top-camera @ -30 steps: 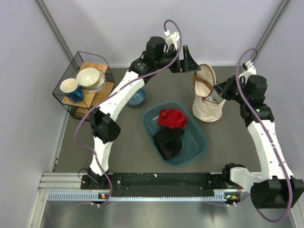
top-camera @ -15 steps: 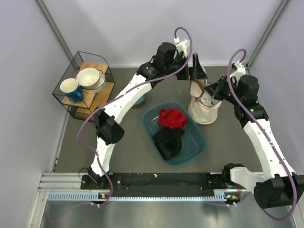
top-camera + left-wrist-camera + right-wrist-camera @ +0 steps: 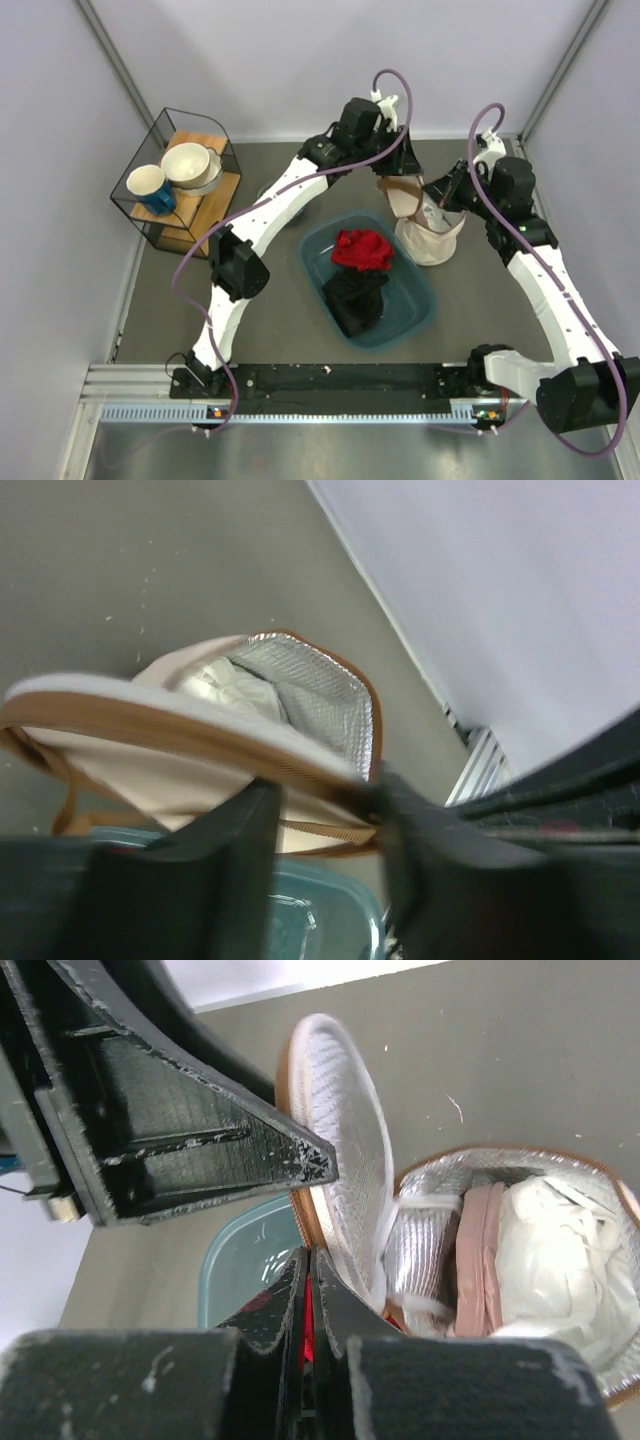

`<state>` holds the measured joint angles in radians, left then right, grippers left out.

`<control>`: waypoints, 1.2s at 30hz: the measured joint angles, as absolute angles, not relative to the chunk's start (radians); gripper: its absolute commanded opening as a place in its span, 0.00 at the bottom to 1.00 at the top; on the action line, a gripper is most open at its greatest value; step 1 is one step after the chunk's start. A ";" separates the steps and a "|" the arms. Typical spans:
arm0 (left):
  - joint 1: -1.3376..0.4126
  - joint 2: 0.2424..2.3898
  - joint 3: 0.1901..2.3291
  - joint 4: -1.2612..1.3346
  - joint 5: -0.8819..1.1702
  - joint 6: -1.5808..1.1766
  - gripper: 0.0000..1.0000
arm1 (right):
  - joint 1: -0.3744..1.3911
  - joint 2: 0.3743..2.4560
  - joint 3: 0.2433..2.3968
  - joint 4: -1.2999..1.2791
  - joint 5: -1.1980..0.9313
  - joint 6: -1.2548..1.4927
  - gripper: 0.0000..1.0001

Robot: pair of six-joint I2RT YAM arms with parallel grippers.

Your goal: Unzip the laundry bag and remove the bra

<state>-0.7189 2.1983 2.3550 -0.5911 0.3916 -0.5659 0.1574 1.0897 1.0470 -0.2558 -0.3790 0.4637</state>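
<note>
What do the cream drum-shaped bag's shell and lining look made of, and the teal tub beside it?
The cream-beige drum-shaped laundry bag: matte, soft fabric outside, since it sags. Its lining looks like silvery foil, shiny with a fine grid. The teal tub: probably plastic, being translucent and glossy with a rigid rim.

White arm links, blk joints, purple cables; scuffed blk jaws.

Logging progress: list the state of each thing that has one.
laundry bag: unzipped, open.
lid: flipped up.
left gripper: closing on lid.
right gripper: shut, at the lid's rim.
bra: inside the bag, beside white fabric.
teal tub: holds red cloth, black cloth.
</note>
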 measured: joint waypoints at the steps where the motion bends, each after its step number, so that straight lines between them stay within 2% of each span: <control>1: -0.720 2.198 2.356 -0.590 0.392 -0.568 0.00 | 0.157 1.092 1.047 -0.257 -0.376 0.462 0.00; 2: -0.722 2.198 2.358 -0.590 0.396 -0.568 0.00 | 0.157 1.096 1.047 -0.258 -0.371 0.461 0.20; 5: -0.739 2.198 2.362 -0.585 0.393 -0.549 0.00 | 0.161 1.106 1.050 -0.289 -0.357 0.452 0.73; 6: -0.741 2.198 2.362 -0.585 0.393 -0.543 0.00 | 0.161 1.111 1.055 -0.309 -0.341 0.445 0.80; 7: -0.739 2.198 2.359 -0.583 0.395 -0.538 0.00 | 0.161 1.115 1.060 -0.325 -0.328 0.447 0.81; 10: -0.725 2.194 2.313 -0.554 0.423 -0.529 0.00 | 0.157 1.119 1.085 -0.379 -0.269 0.426 0.79; 12: -0.716 2.194 2.276 -0.534 0.448 -0.528 0.00 | 0.137 1.115 1.095 -0.397 -0.252 0.433 0.73; 15: -0.708 2.202 2.255 -0.523 0.494 -0.524 0.00 | 0.064 1.097 1.093 -0.410 -0.231 0.469 0.48; 16: -0.707 2.202 2.255 -0.519 0.507 -0.521 0.00 | 0.038 1.091 1.093 -0.414 -0.222 0.481 0.34; 18: -0.706 2.205 2.266 -0.510 0.532 -0.513 0.00 | -0.016 1.080 1.088 -0.412 -0.210 0.511 0.25; 29: -0.722 2.218 2.330 -0.400 0.611 -0.448 0.00 | -0.033 1.207 1.041 -0.310 -0.340 0.602 0.25; 36: -0.728 2.094 2.046 -0.333 0.562 -0.383 0.00 | 0.012 1.351 0.967 -0.279 -0.315 0.617 0.17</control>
<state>-0.7280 2.0937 2.0457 -0.3332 0.5621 -0.3832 0.0124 1.3510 0.9672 -0.2794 -0.3145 0.6167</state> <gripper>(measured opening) 0.023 0.199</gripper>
